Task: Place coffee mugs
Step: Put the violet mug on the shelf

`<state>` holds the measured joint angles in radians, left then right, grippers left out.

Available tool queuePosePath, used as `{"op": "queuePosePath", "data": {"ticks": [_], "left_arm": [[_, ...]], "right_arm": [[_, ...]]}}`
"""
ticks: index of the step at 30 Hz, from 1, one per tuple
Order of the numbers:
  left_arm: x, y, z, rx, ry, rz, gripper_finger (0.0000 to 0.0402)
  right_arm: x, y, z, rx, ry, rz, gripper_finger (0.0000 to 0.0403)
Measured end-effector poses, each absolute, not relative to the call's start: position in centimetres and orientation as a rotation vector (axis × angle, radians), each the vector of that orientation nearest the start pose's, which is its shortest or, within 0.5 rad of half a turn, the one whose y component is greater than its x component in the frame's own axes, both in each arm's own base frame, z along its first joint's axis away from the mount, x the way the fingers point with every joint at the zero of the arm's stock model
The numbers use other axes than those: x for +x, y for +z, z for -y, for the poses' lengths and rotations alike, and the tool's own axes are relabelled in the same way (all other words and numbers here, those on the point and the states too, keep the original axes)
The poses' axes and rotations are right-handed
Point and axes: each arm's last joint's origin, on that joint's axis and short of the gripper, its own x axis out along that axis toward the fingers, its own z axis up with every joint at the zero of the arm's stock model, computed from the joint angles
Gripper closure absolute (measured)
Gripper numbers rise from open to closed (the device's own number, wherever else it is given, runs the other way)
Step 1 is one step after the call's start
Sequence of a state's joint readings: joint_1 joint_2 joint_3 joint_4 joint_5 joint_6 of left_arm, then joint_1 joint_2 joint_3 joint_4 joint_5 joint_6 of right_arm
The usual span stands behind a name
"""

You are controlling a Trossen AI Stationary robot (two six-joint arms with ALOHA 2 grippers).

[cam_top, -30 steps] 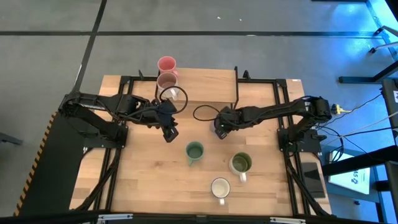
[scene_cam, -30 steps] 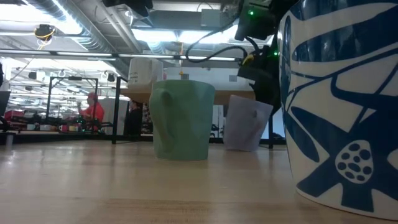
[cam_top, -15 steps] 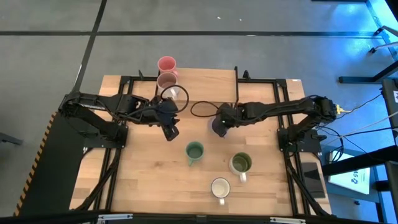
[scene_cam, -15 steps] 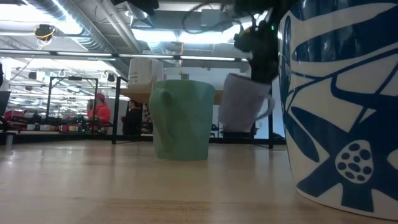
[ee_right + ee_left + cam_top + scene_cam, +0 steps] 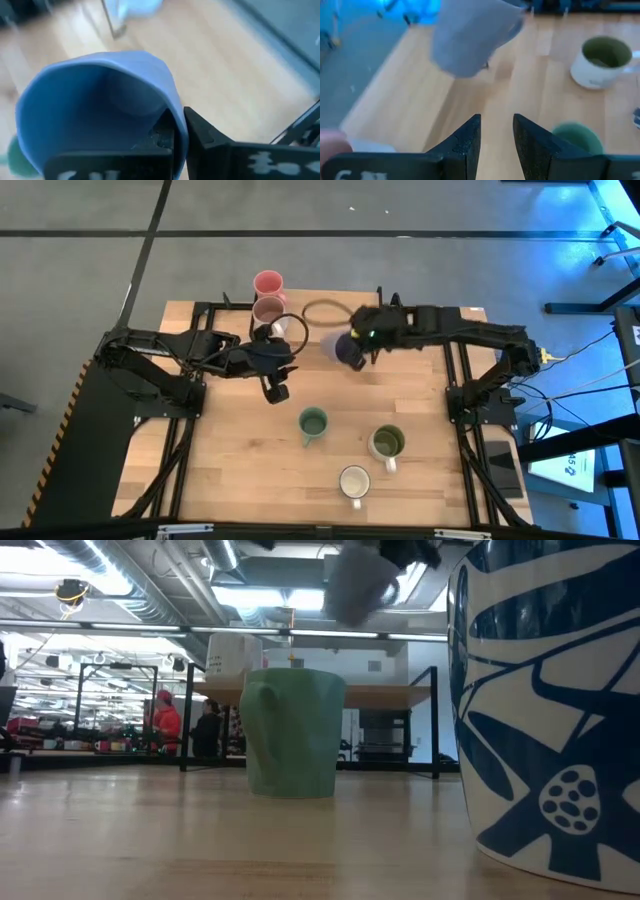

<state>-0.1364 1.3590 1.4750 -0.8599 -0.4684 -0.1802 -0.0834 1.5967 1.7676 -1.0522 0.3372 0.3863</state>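
Right gripper clamps the lavender mug by its rim, aloft near the tabletop's far edge. Mugs side by side at that edge lie toward its left; left gripper, fingers parted and empty, waits nearer them.

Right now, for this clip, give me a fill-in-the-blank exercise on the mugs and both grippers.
1. The right gripper holds the ____ mug clear of the table.
2. Its fingers clamp the mug by its ____.
3. The left gripper hangs beside the teal-green mug with ____ between its fingers.
4. The olive-green mug stands near the teal-green one and the ____ mug.

Missing words: lavender; rim; nothing; white
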Motion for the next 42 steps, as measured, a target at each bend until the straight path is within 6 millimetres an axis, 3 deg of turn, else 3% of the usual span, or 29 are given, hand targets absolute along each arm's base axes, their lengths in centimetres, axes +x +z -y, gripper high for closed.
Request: {"op": "queuePosePath", "data": {"ticks": [4,11,21,36,42], "left_arm": [[27.6,39.2,2.3,0.108,0.429,-0.599,0.0294],[28.7,39.8,2.3,0.283,0.499,-0.527,0.0294],[31.3,39.3,3.0,0.554,0.614,-0.506,0.0294],[33.6,38.3,3.9,0.678,0.736,-0.505,0.0294],[33.6,38.3,3.9,0.741,0.723,-0.535,0.0340]], "right_arm": [[31.2,42.6,4.0,0.223,-0.619,-0.667,0.0402],[31.6,45.0,4.3,0.250,-0.648,-0.462,0.0402],[32.7,46.1,4.2,0.335,-0.590,-0.306,0.0403],[33.2,46.2,4.1,0.378,-0.518,-0.278,0.0403],[33.3,46.2,4.0,0.365,-0.492,-0.282,0.0403]]}}
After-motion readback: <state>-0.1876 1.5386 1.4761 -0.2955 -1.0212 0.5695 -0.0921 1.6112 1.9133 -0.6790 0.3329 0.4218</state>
